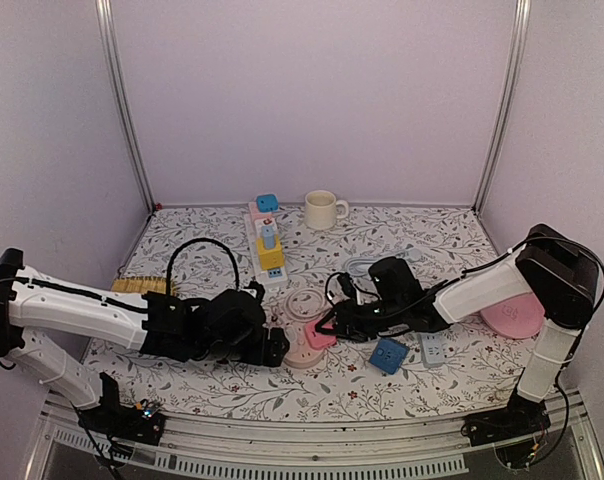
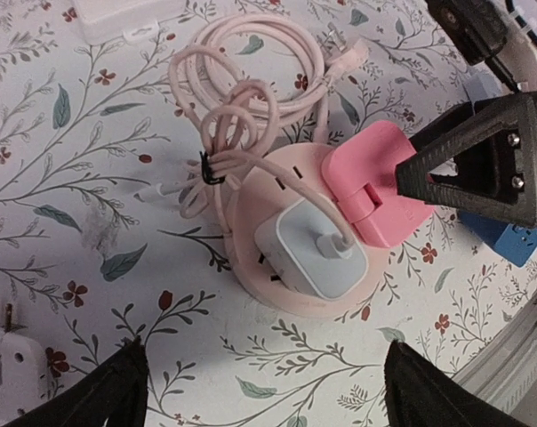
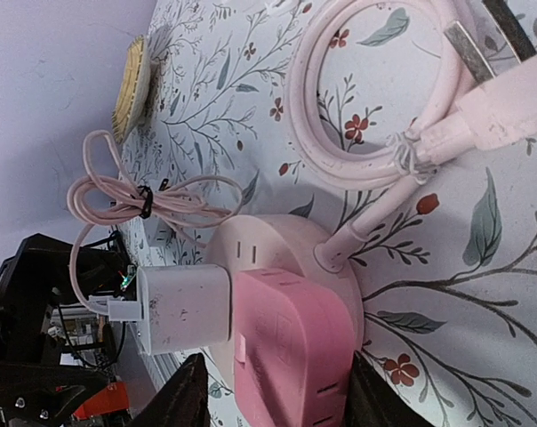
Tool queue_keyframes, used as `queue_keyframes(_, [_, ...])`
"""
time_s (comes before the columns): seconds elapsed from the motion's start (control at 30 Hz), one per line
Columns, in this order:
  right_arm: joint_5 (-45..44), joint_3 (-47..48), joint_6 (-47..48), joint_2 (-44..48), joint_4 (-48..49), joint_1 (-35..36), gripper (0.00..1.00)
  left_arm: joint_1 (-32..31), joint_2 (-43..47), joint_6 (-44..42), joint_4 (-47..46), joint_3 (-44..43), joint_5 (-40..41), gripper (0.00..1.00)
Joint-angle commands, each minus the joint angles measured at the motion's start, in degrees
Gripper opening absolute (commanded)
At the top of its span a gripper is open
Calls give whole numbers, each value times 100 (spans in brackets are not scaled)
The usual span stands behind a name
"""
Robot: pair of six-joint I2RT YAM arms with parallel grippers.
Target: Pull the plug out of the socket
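Straddling pink plug (image 3: 286, 356) on socket (image 3: 277, 245), right claw (image 3: 282, 405), left claw (image 2: 268, 400) spread

**No writing I can read**

Looking over everything near my jaws, I find no word, brand, number or sign clear enough to read. The pink plug (image 3: 291, 356) shows a smooth face with a few small slots and no letters. The white charger (image 3: 184, 307) beside it is speckled but carries no print I can make out. The round pink socket (image 3: 268, 253) shows only its slots. At the back of the counter (image 1: 432, 240), the cream mug (image 1: 322, 210) looks plain. The white power strip (image 1: 272, 278) has tiny blue marks at its near end, too small to tell.
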State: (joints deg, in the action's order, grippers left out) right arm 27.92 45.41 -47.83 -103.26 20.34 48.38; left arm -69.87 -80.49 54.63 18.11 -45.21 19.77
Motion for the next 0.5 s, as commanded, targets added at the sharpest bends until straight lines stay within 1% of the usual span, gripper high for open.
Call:
queue_keyframes(0.0, [197,-99,-235,20,453,24,43,7,113,-9,-291,118,-214,92])
queue_keyframes(0.2, [313,-90,-349,37,581,31,25,429,279,-137,-748,403,-878,90])
queue_keyframes(0.27, [334,-75,-361,36,594,27,20,667,341,-285,-727,395,-1038,90])
queue_keyframes(0.33, [354,-52,-388,58,611,31,11,982,392,-430,-733,397,-1369,89])
queue_keyframes(0.4, [341,-46,-410,128,639,37,5,1199,461,-491,-794,422,-1603,88])
queue_keyframes(0.47, [303,-44,-449,265,657,35,4,1280,519,-538,-891,430,-1761,86])
